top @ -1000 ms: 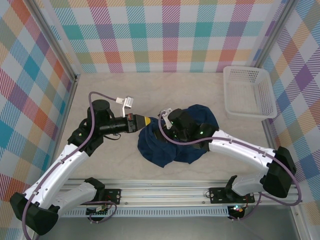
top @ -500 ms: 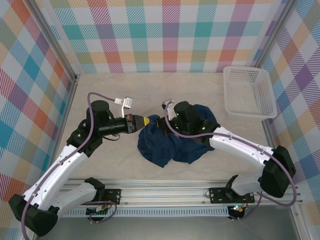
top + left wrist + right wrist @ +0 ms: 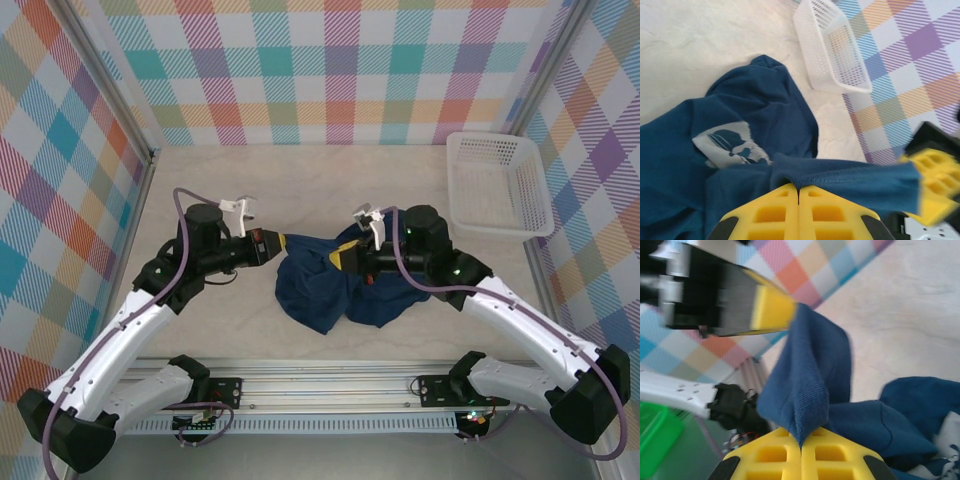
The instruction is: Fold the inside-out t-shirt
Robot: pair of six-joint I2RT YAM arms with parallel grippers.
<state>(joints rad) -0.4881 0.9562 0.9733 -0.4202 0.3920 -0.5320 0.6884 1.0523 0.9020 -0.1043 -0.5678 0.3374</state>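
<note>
The inside-out t-shirt point(image 3: 322, 296), dark navy, lies bunched mid-table between both arms. My left gripper point(image 3: 283, 241) is shut on its hem at the heap's upper left, and in the left wrist view the yellow jaws point(image 3: 799, 189) pinch a stitched edge of the t-shirt point(image 3: 850, 182). A pale grey print point(image 3: 732, 145) shows on the cloth below. My right gripper point(image 3: 341, 257) is shut on a fold of the same edge, seen pinched in the right wrist view point(image 3: 801, 440). A short band of t-shirt point(image 3: 812, 370) spans between the two grippers, well above the table.
A white plastic basket point(image 3: 500, 185) stands at the back right, also seen in the left wrist view point(image 3: 832, 47). Plaid walls enclose the table on three sides. The arm bases sit on a metal rail point(image 3: 330, 385) at the near edge.
The right gripper closed on the shirt edge beside the left gripper, then drew back to the right with it as its arm swung right. The left gripper shifted slightly left, still holding.
</note>
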